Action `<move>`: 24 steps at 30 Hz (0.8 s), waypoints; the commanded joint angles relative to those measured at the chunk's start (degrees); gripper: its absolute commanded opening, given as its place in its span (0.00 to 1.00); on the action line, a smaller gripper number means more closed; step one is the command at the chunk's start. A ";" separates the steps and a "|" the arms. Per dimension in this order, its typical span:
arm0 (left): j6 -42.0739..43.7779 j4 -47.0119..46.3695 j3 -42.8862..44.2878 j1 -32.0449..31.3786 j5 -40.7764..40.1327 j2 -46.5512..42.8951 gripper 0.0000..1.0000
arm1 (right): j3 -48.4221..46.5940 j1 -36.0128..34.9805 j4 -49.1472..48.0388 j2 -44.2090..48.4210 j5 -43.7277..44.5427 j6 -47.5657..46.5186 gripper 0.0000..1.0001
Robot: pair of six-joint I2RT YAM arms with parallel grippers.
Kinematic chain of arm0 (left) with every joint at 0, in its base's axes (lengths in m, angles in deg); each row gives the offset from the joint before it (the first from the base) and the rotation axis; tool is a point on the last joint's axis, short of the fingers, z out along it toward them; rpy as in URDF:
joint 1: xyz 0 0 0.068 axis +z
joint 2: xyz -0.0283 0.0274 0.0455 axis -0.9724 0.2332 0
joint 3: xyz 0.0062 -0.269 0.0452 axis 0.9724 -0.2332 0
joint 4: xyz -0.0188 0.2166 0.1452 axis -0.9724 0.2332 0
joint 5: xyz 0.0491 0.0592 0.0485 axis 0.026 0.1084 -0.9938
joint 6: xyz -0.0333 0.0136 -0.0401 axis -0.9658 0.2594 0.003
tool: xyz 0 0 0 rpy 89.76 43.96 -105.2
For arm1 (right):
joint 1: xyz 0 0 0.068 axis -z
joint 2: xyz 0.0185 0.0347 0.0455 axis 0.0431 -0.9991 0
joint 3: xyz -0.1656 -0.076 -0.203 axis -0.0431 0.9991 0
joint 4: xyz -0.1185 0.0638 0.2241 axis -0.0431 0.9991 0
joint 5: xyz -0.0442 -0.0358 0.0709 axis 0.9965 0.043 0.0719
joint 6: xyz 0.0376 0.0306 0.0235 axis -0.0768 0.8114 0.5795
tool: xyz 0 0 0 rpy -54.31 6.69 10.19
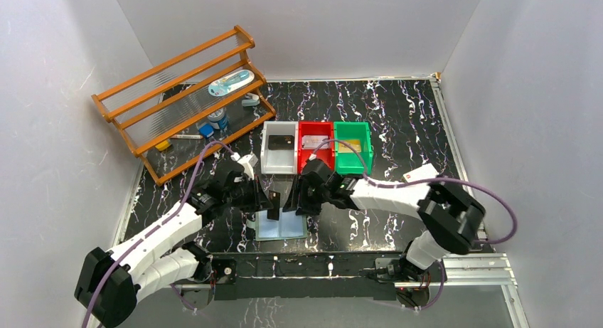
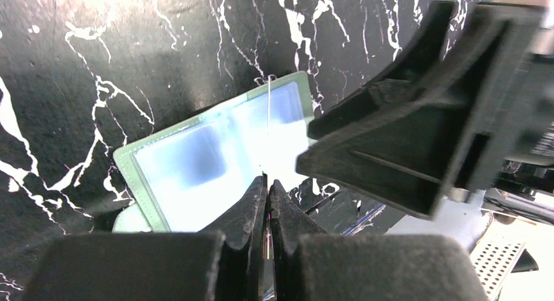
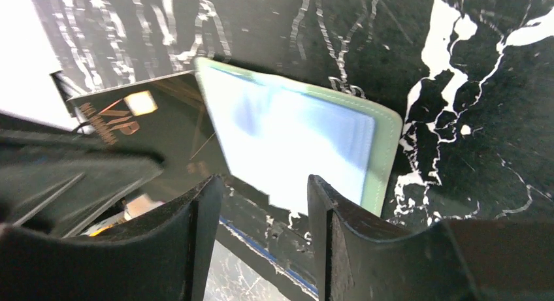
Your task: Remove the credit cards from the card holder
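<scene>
Now the card holder (image 1: 284, 228) lies spread open on the worktop (image 1: 398, 114), pale pockets up, near the front edge between the two arms. At its left edge the left gripper (image 2: 268, 182) has its jaws pressed together on a dark credit card (image 3: 157, 131) with gold print — held up on edge. Over the holder the right gripper (image 3: 261, 190) hovers, jaws spread, nothing between them. Behind stand a white bin (image 1: 279, 126), a red bin (image 1: 316, 126) and a green bin (image 1: 352, 126) — side by side.

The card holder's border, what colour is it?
Pale green border on the card holder, clearest in the right wrist view.
</scene>
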 commanded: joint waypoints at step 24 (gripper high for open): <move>32.40 0.60 15.86 -0.07 -8.21 -0.25 0.00 | 10.81 0.61 -0.24 27.60 20.23 -10.58 0.72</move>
